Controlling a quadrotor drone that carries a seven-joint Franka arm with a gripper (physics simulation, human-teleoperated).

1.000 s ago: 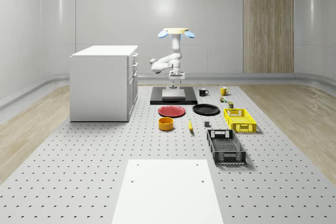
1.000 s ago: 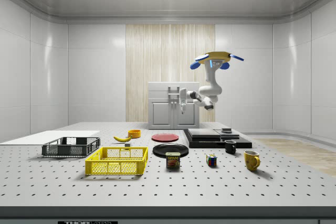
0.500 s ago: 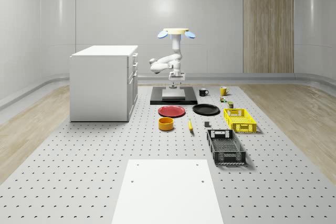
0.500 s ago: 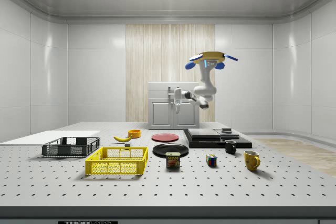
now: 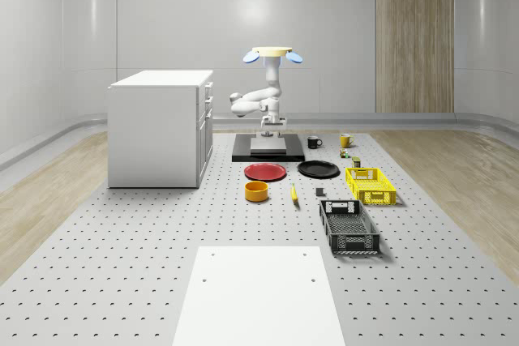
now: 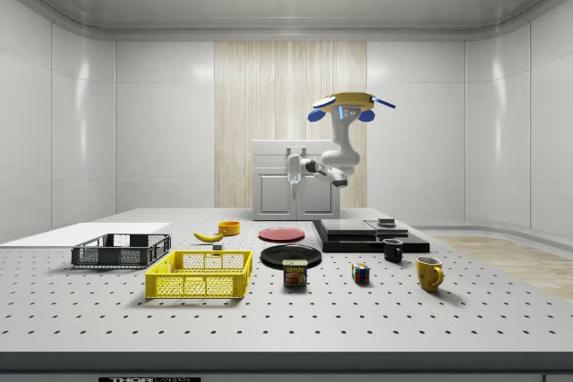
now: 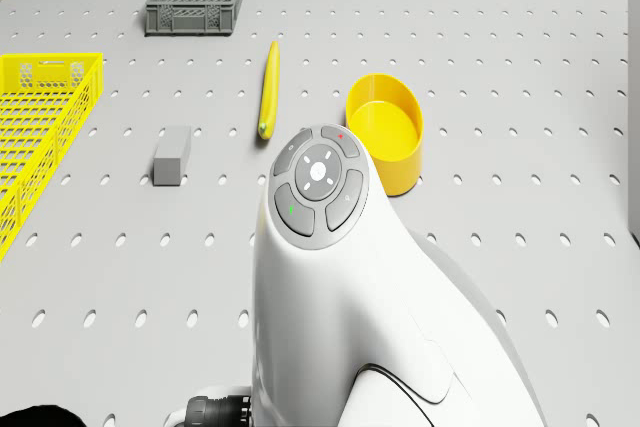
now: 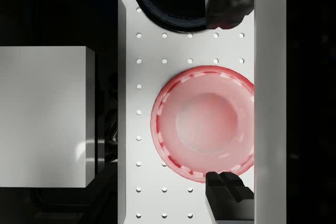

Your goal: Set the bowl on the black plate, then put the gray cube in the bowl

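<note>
1. Whole-scene view: the drone (image 5: pixel 272 53) hovers above the worktop's (image 5: pixel 122 265) far end, over the black platform (image 5: pixel 268 151). Its arm (image 5: pixel 258 101) hangs folded, jaws downward. The yellow bowl (image 5: pixel 256 191) sits mid-worktop, just in front of the red plate (image 5: pixel 266 172) and apart from the black plate (image 5: pixel 318 169). The gray cube (image 5: pixel 320 193) lies beside a banana (image 5: pixel 293 194), between the yellow crate (image 5: pixel 371 185) and the black crate (image 5: pixel 349 227). A white cabinet (image 5: pixel 160 127) stands at the left edge.
2. Side view: the drone has shifted towards this view's left since a second ago, off the platform towards the plates. A can (image 6: pixel 295 273), a coloured cube (image 6: pixel 360 273) and two mugs (image 6: pixel 393 250) (image 6: pixel 429 273) stand along the near edge.
3. Drone view: bowl, banana and gray cube lie in a row on the perforated surface, none touching.
4. Wrist view: the jaws are spread wide and hold nothing, above the red plate, with the black plate beside it.
5. The room has pale panelled walls with one wood strip.
</note>
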